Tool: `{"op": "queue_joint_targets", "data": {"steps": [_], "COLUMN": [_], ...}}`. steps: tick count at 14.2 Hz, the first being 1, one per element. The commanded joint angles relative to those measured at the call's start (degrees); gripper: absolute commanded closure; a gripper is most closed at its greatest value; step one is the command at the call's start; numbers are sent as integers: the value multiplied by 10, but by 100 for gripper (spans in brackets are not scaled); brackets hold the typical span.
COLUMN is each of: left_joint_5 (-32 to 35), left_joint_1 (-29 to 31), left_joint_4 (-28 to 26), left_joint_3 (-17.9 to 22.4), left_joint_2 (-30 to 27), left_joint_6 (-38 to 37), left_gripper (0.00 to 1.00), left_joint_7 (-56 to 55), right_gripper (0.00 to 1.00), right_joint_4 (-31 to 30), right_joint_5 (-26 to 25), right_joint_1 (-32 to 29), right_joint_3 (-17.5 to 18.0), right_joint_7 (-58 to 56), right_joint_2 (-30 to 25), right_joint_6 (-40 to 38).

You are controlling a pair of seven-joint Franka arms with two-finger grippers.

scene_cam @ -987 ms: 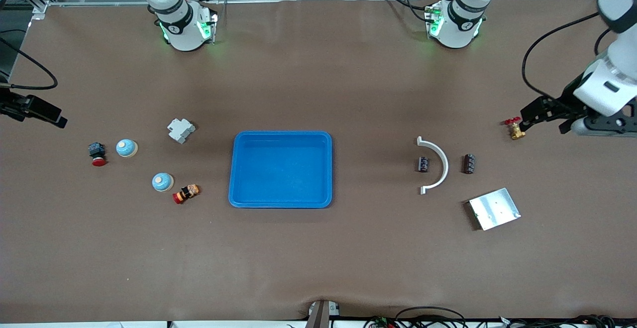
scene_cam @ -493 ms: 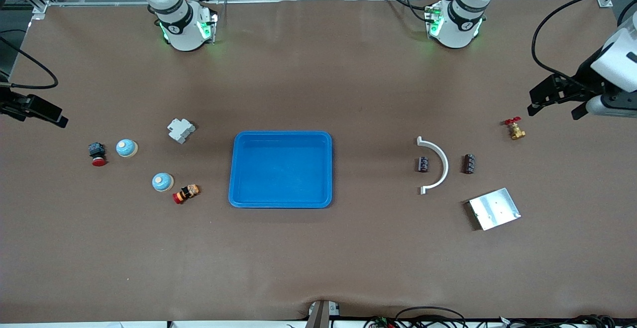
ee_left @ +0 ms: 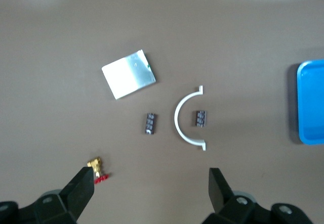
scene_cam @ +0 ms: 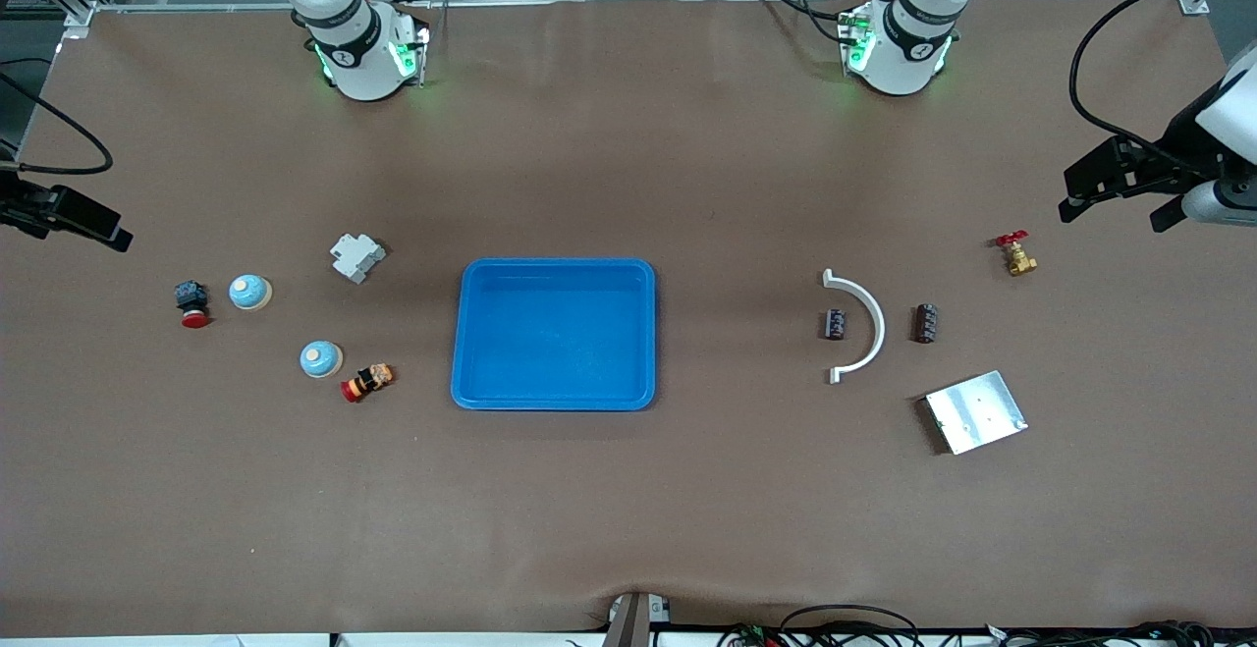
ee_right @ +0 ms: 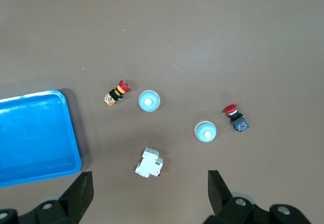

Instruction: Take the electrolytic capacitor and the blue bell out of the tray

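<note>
Two pale-blue domed bells (scene_cam: 250, 292) (scene_cam: 320, 359), two dark ribbed capacitors (scene_cam: 836, 323) (scene_cam: 926, 322).

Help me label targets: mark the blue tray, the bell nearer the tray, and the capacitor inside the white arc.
blue tray (scene_cam: 556, 265): front view, rim.
bell (scene_cam: 320, 359): front view, dome top.
capacitor (scene_cam: 836, 323): front view, body middle.

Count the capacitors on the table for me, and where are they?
2. One capacitor lies inside the curve of the white arc piece; the other capacitor lies just outside it, toward the left arm's end. None seems hidden.
</note>
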Motion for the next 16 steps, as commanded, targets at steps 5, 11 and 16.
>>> {"op": "queue_joint_targets", "data": {"steps": [5, 11, 16], "left_joint_5": [66, 55, 43], "left_joint_1": [6, 9, 4], "left_joint_4": [56, 56, 56], "left_joint_3": [-22, -23, -22], "left_joint_2": [35, 35, 34], "left_joint_6": [-46, -46, -46], "left_gripper": [0, 0, 0], "left_joint_7": [15, 12, 8], "right_gripper": [0, 0, 0], "right_joint_4": [7, 7, 7], "right_joint_5": [6, 6, 7], "right_joint_1": [-5, -5, -4], "right_joint_3": [1, 1, 1], "right_joint_7": [4, 4, 4], "right_joint_2": [-3, -2, -2], "right_joint_6": [-7, -7, -6]}}
